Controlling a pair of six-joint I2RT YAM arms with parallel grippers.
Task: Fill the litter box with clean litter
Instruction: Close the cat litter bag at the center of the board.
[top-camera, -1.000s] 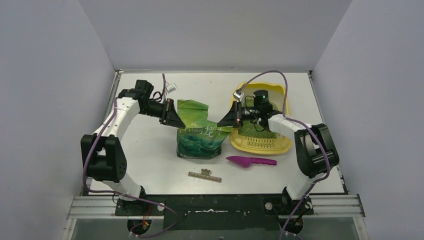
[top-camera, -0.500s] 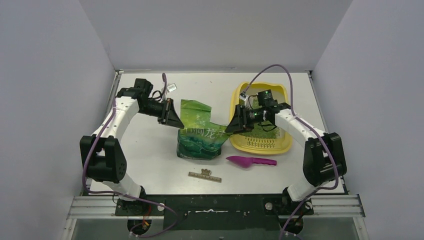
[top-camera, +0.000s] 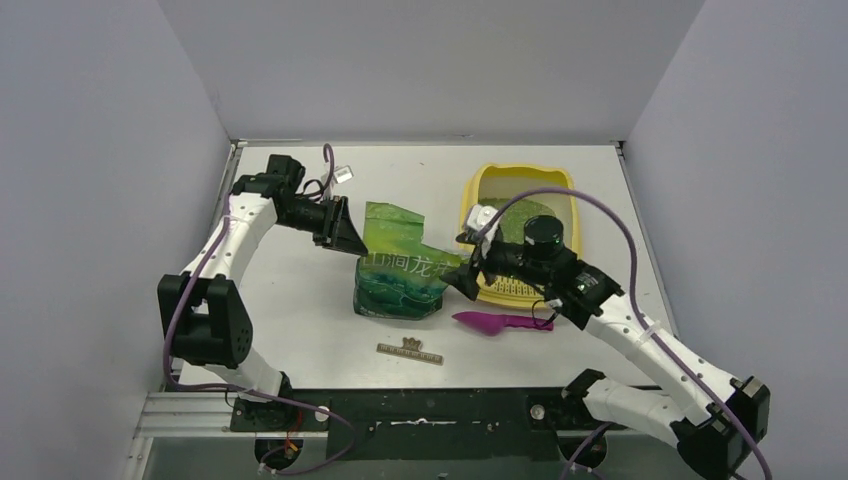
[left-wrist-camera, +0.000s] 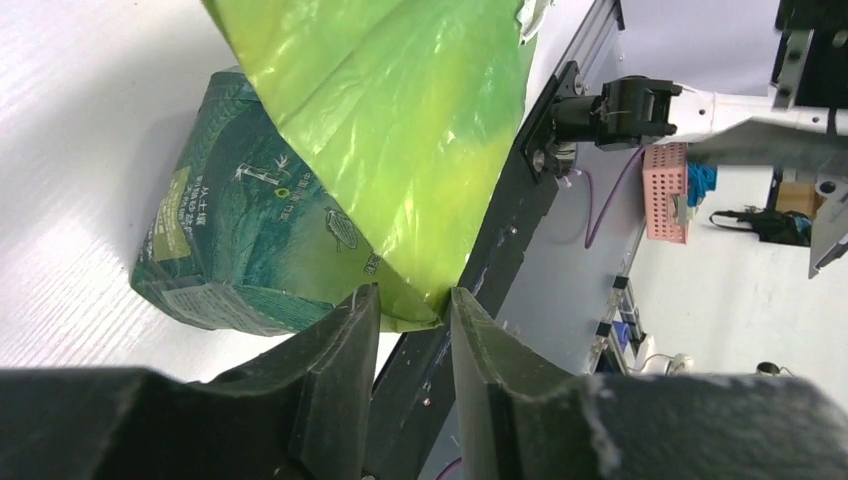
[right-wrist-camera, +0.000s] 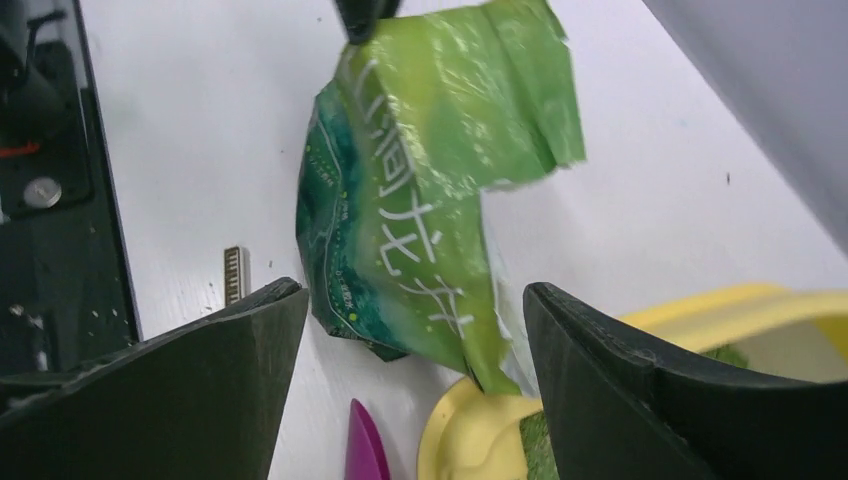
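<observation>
Loosening its hold on one corner of the bag's thin top film, the left gripper (left-wrist-camera: 412, 300) has its jaws a little apart and opening, with only that small fold between them. The right gripper (right-wrist-camera: 412, 295) is spread wide and holds nothing. It is aimed at the bag's right side from just beside the near-left corner of the box (top-camera: 522, 171). The bag stands on the table (top-camera: 300, 330) between the arms, its upper part slack and leaning toward the box. The box lies at the right rear, with litter (top-camera: 522, 216) covering part of its floor. A scoop (top-camera: 500, 322) lies just in front of it.

Risks, as judged:
- The left gripper has no firm hold on the flimsy film, so a lift could let it slip free.
- A one-sided lift may tip the slack mouth and shed litter onto the table short of the rim.
- In closing, the right gripper may nudge the box or the scoop.
</observation>
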